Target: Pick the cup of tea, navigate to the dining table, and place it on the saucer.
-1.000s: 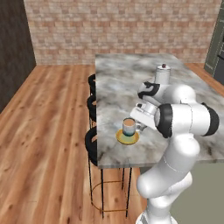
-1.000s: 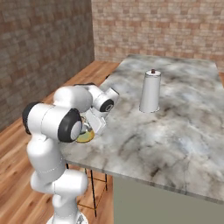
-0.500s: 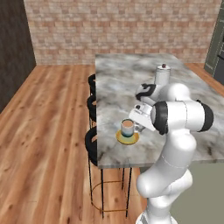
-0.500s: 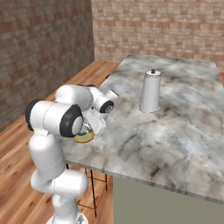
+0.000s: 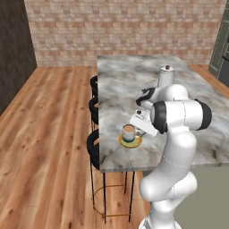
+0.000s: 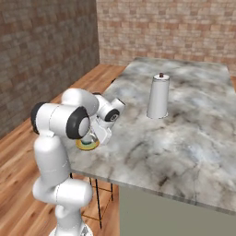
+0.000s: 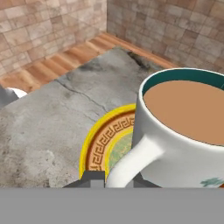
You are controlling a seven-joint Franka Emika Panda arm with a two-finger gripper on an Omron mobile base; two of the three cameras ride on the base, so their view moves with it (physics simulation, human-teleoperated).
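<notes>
**A:** Cup of tea (image 5: 129,133) — where do I have it?

**B:** On my left base feed it stands on the saucer (image 5: 130,142), near the stool-side edge of the dining table (image 5: 120,80). Brown liquid shows inside it, and the yellow rim of the saucer rings its foot.

**A:** And the pincer?

**B:** The pincer (image 5: 140,128) sits just beside the cup, on the side away from the stools. In the hand feed the cup's handle (image 7: 133,159) runs down between the two dark tips at the bottom edge, and the jaws are drawn in narrow, closed on that handle.

**A:** What can't I see?

**B:** On the right base feed my own arm covers most of the cup; only a bit of its lower body and the yellow dish peek out under the wrist. In the hand feed the cup's right side is cut off by the frame, and its body hides much of the saucer, so I cannot tell how well it is centred there. The fingertips themselves are barely visible.

**A:** Anything else on the table?

**B:** A tall white lidded cylinder (image 6: 158,96), upright, well apart from the cup. Black stools (image 5: 94,106) line the table's left side.
</notes>
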